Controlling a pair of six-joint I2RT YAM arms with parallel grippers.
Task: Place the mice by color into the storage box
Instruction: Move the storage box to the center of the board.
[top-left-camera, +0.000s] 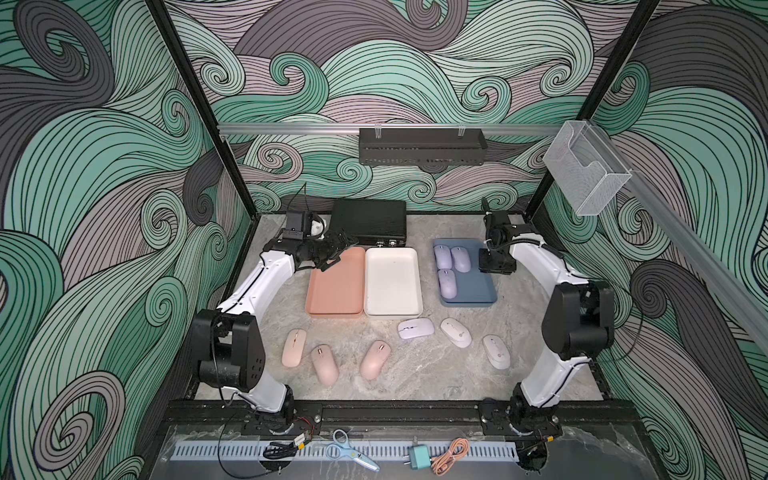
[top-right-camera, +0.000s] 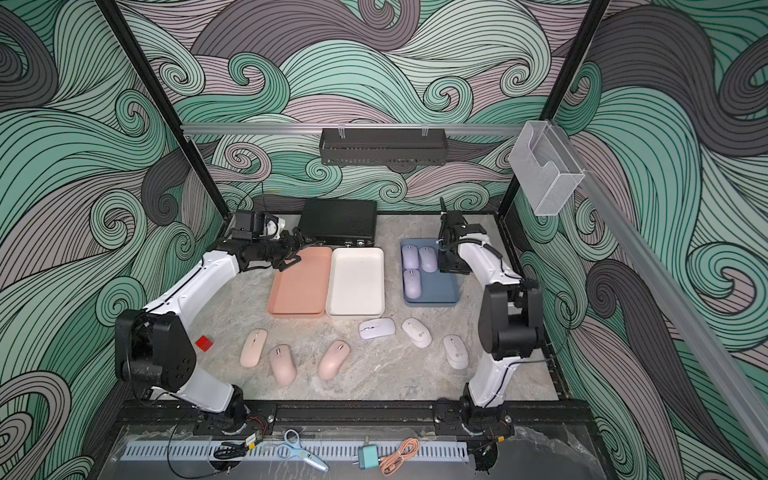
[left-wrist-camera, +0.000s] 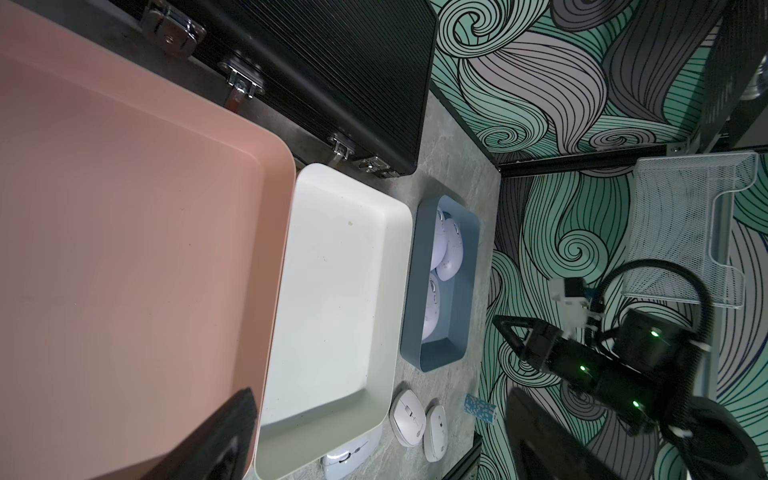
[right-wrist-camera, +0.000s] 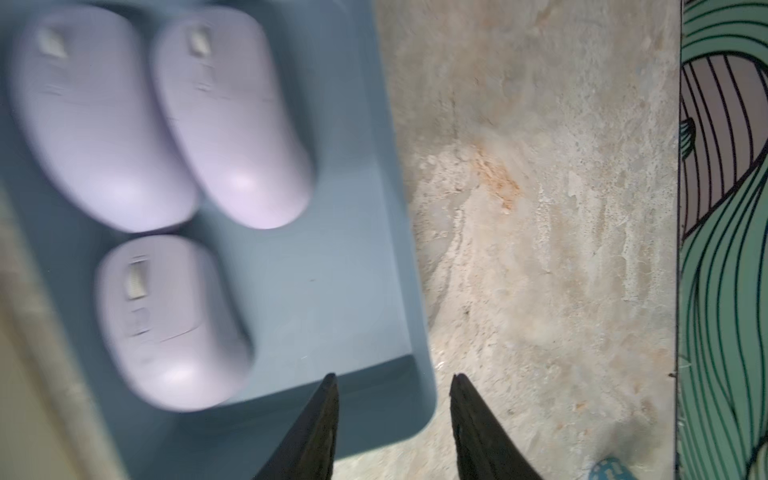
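Note:
Three shallow trays of the storage box sit side by side: pink (top-left-camera: 332, 291), white (top-left-camera: 392, 286) and blue (top-left-camera: 478, 286). Three purple mice (top-left-camera: 447, 283) lie in the blue tray, also in the right wrist view (right-wrist-camera: 170, 324). In front of the trays, three pink mice (top-left-camera: 324, 365) lie on the left and three whitish mice (top-left-camera: 456, 332) on the right. My left gripper (top-left-camera: 343, 251) hangs open over the pink tray's far corner, holding nothing. My right gripper (right-wrist-camera: 392, 376) is open and empty above the blue tray's right rim (right-wrist-camera: 419, 332).
A black case (top-left-camera: 370, 220) lies behind the trays, close to the left gripper. A black shelf (top-left-camera: 422, 145) and a white mesh bin (top-left-camera: 586, 166) hang on the walls. A red block (top-right-camera: 204, 343) sits near the left arm. Scissors (top-left-camera: 347, 451) and a cable (top-left-camera: 451, 455) lie on the front ledge.

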